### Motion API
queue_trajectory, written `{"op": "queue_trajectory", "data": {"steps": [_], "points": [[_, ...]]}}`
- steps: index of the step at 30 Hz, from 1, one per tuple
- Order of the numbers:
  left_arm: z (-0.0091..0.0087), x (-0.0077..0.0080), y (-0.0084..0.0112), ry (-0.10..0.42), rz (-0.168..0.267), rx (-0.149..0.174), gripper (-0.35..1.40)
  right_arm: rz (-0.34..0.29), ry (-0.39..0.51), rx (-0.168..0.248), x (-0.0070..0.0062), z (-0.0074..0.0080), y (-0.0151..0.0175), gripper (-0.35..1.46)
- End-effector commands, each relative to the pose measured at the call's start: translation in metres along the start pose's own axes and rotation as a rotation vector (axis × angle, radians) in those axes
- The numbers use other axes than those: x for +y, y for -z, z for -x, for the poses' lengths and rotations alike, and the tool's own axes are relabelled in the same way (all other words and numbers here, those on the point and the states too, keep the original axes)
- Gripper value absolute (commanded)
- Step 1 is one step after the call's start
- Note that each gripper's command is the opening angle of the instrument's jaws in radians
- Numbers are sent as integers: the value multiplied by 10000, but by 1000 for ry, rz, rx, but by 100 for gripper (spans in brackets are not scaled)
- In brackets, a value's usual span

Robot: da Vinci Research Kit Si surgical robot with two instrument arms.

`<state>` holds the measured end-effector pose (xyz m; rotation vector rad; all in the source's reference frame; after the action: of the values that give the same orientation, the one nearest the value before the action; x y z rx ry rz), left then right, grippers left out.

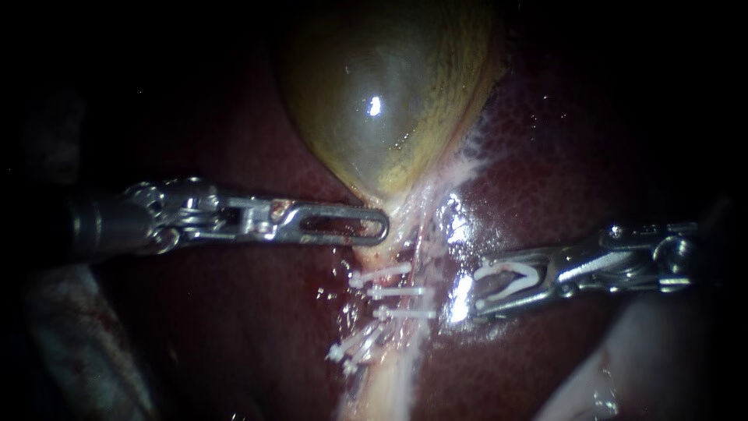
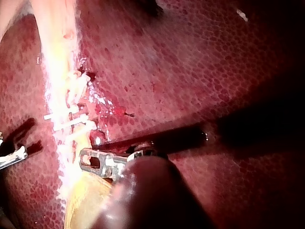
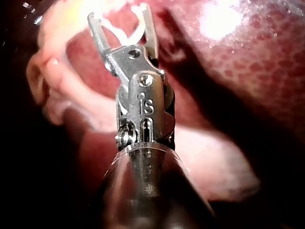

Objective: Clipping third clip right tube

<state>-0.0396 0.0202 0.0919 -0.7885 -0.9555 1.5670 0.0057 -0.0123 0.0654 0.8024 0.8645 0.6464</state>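
Holding a white V-shaped plastic clip between its spread jaws, my right slender metal instrument sits just right of the pale tube, not touching it.
Several white clips cross that tube, which runs nearward from the greenish-yellow rounded gallbladder over the dark red liver. My left slender metal instrument comes in from the left, jaws clamped on the gallbladder's narrow neck, just beyond the clips. Whether this is the right tube cannot be told.
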Motion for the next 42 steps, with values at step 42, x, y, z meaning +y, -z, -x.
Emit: {"op": "queue_trajectory", "data": {"steps": [42], "points": [[13, 67, 72, 16, 12, -47, -35, 28, -144, 32, 44, -18, -88, 57]]}}
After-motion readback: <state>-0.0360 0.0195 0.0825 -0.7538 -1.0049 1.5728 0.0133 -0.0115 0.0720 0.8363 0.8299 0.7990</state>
